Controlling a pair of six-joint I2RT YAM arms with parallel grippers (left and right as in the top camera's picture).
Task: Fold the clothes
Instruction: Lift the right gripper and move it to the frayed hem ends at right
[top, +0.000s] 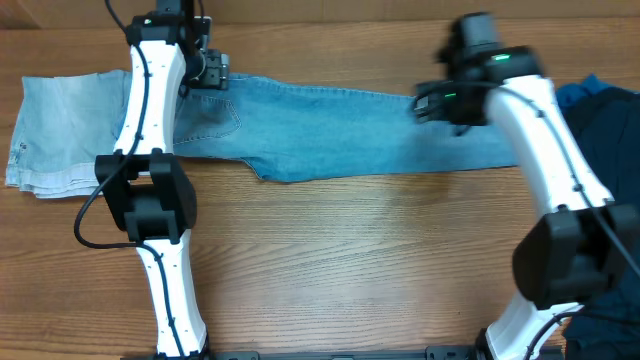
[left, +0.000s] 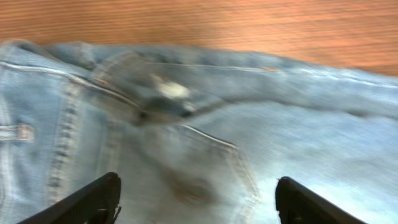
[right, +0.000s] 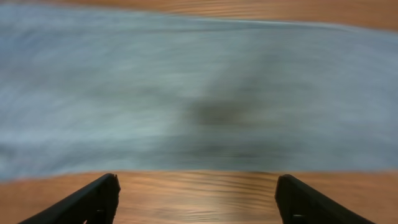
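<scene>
Long faded jeans (top: 340, 135) lie stretched flat across the far side of the wooden counter (top: 350, 270), with a paler denim piece (top: 60, 135) at their left end. The left pincer (left: 196, 199) hangs over the pocket area, fingers spread wide, gripping nothing. The right pincer (right: 196, 199) hovers above the leg, also spread wide and empty. Dark blue cloth (top: 600, 110) sits far right.

— Where is the left white-and-black arm (top: 148, 120)?
— It rises from the bottom edge, left of centre, to the upper left of the overhead frame. Its black two-finger left gripper (top: 211, 69) points right, fingers (left: 93, 200) spread wide.
— And the right white-and-black arm (top: 545, 130)?
— From the lower right corner to the upper right. Its black right gripper (top: 432, 102) points left, equally wide apart.
</scene>
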